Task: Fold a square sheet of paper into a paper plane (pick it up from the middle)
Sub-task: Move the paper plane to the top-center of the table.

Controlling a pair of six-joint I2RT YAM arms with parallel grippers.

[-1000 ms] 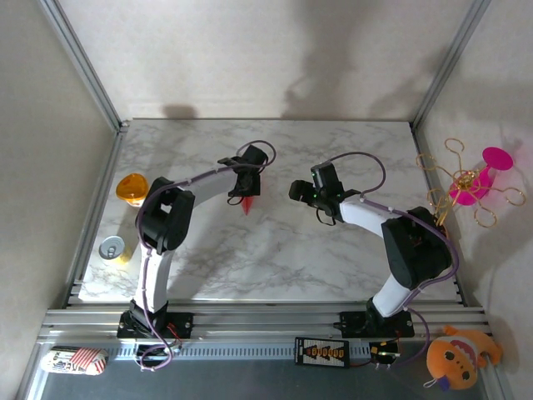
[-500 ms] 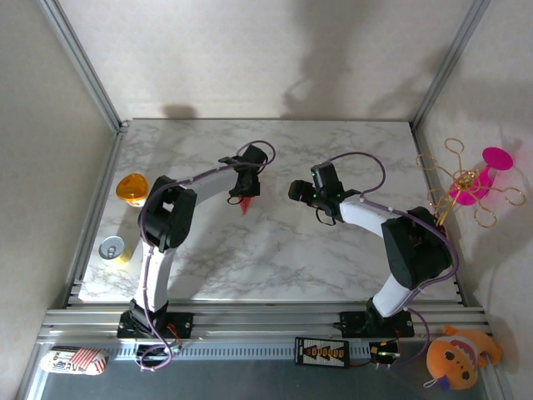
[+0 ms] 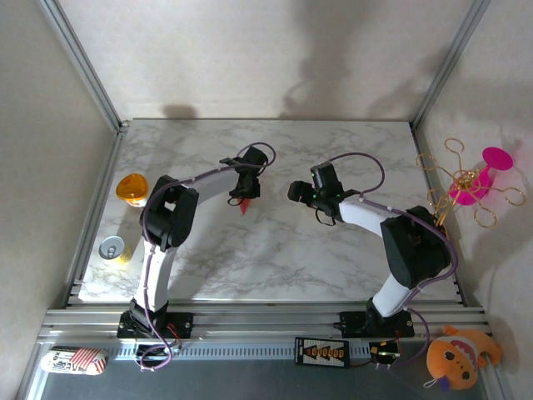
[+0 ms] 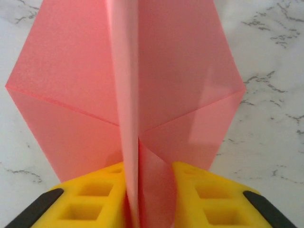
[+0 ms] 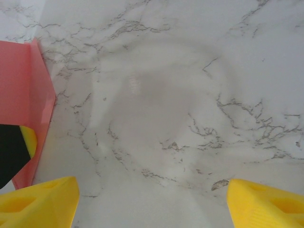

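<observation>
The left gripper (image 4: pixel 149 202) now has its jaws narrowly parted around the keel of the paper plane (image 4: pixel 180 71), no longer clamped, while the right gripper (image 5: pixel 152 202) waits wide and empty just beside the plane: release of the folded plane appears underway.

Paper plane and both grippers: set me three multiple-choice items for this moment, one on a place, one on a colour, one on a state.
1. Where is the paper plane?
A) by the arm bases
B) its centre fold between the left gripper's pads
C) lying at the far wall

2. What colour is it?
A) white
B) blue
C) salmon-pink

3. The right gripper is:
A) open over the marble table
B) shut on the paper
C) shut, empty

Answers:
1 B: the left wrist view shows the fold standing between the yellow pads.
2 C: it is pink in all three views.
3 A: its fingers stand wide apart with bare marble between them.
</observation>
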